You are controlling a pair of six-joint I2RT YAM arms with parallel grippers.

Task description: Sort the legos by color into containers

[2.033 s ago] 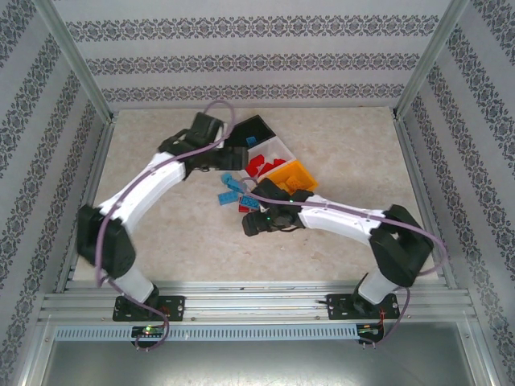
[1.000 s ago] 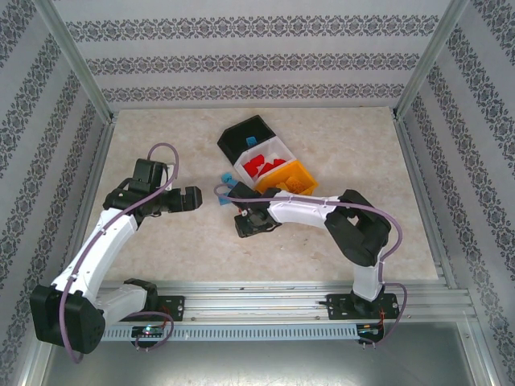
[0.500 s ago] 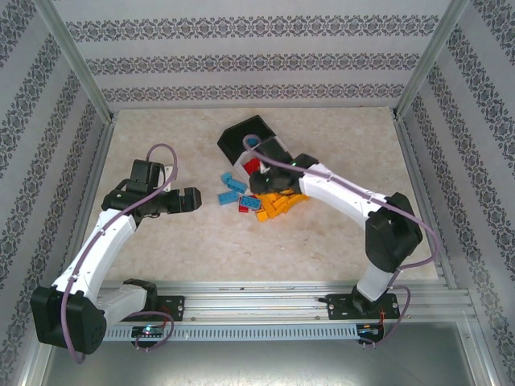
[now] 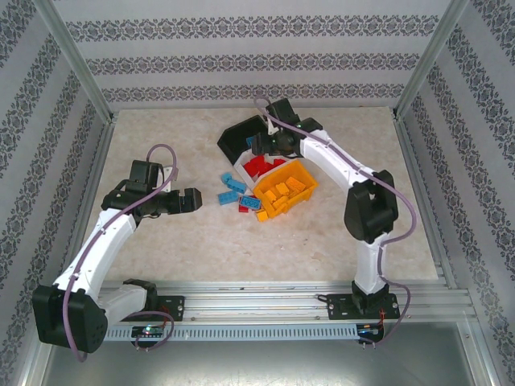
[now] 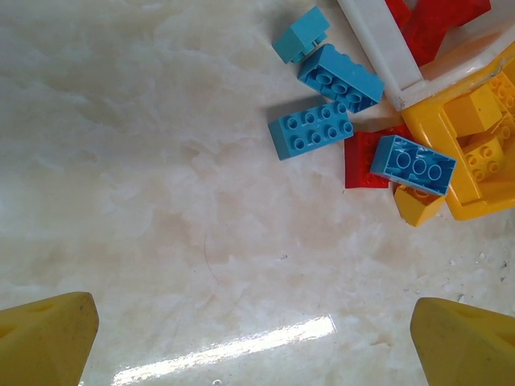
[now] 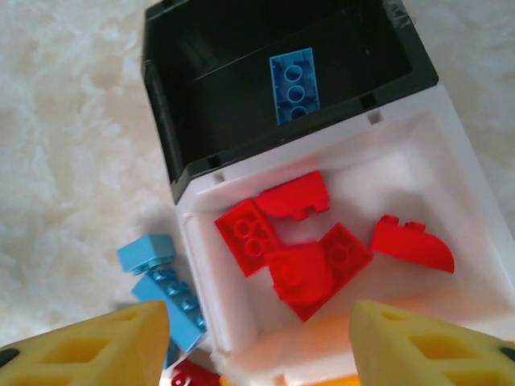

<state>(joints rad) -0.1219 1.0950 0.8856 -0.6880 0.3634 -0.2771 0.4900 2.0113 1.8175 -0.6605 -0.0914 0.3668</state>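
Since the frame half a second back, the right arm has swung off the loose pile toward the far side. Its right end effector (image 4: 267,146) now hangs over the black bin (image 4: 233,141), while the left arm has not shifted.

From above, we see the left end effector (image 4: 198,199) well above the worktop (image 4: 161,137), just left of the loose blue bricks (image 4: 232,190). The three bins touch in a diagonal row: black farthest, the white bin (image 4: 245,174) in the middle, and the orange-yellow bin (image 4: 306,173) nearest, with orange-yellow bricks (image 4: 282,193) inside. Bare worktop lies open to the left, toward the arm bases, and to the right of the bins.

Through the left wrist camera, the left fingertips (image 5: 48,342) sit in the two lower corners, spread wide, with nothing between them but bare worktop. Ahead lie four blue bricks, one resting on a red brick (image 5: 362,157) beside the orange-yellow bin's lip.

Through the right wrist camera, the right fingertips (image 6: 88,346) are partly open and released, gripping nothing. Below them the black bin holds a single blue brick (image 6: 294,84), and the white bin holds a cluster of red bricks (image 6: 298,257). Two more blue bricks lie on the worktop just outside the white bin's left wall.
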